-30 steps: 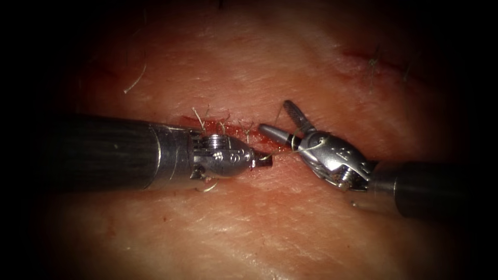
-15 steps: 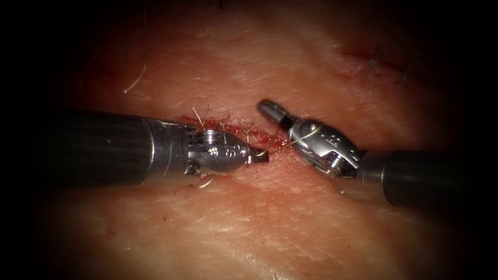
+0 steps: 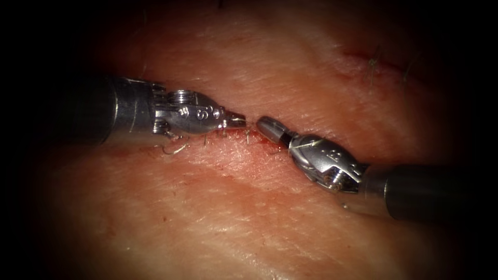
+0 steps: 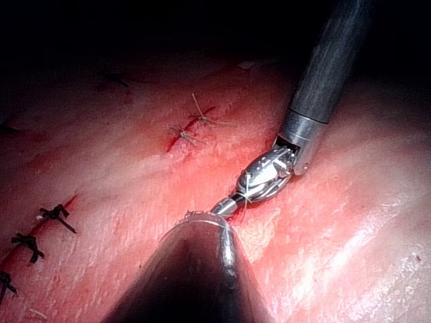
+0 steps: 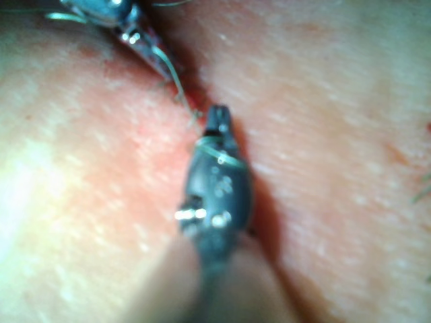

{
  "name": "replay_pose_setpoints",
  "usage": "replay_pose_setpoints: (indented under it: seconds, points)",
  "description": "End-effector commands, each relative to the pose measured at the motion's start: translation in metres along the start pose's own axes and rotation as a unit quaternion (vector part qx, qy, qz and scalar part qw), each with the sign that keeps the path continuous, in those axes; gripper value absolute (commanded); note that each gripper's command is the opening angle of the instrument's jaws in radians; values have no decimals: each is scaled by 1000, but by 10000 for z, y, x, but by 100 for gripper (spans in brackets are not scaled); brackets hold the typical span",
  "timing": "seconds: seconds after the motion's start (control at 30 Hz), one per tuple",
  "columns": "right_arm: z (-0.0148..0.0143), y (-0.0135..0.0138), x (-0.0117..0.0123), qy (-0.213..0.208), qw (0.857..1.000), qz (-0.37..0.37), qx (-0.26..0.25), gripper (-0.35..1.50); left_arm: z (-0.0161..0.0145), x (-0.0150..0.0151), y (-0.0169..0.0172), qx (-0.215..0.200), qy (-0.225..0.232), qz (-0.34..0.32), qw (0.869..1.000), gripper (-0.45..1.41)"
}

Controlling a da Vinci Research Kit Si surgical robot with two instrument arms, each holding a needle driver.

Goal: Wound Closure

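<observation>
Lying across the pale pink pork-belly tissue (image 3: 249, 218), the narrow red cut (image 3: 259, 136) has both steel tools at it, tips nearly meeting. Left arm's silver needle driver (image 3: 237, 120) has jaws closed, apparently pinching fine pale thread (image 5: 172, 74) at its tip. Right arm's silver needle driver (image 3: 268, 126) has jaws closed, thread looped around its wrist; grip contents cannot be confirmed. Short cut thread ends (image 3: 176, 149) sit beside the left tool. Curved needle: position not determinable.
</observation>
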Motion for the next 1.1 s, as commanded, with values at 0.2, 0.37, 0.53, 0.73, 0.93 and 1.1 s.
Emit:
replay_pose_setpoints:
  seconds: [0.2,0.37,0.53,0.73,0.93,1.1]
  points:
    - [-10,-21,-8,10,1000,-17,-4,-35,9,1,-42,1,-4,-12,1000,-45]
    - [-13,-28,-7,15,1000,-23,-8,-35,15,7,-78,-1,-4,-21,1000,-45]
    - [-17,-38,-11,18,999,-24,-15,-35,23,12,-119,-1,-6,-29,1000,-45]
    - [-25,-60,-13,20,999,-25,-25,-35,36,17,-162,2,-8,-38,999,-45]
    - [-32,-69,-14,18,999,-29,-36,-35,47,23,-189,4,-9,-44,999,-45]
    - [-38,-74,-21,11,999,-33,-37,-35,49,28,-214,11,-7,-53,999,-45]
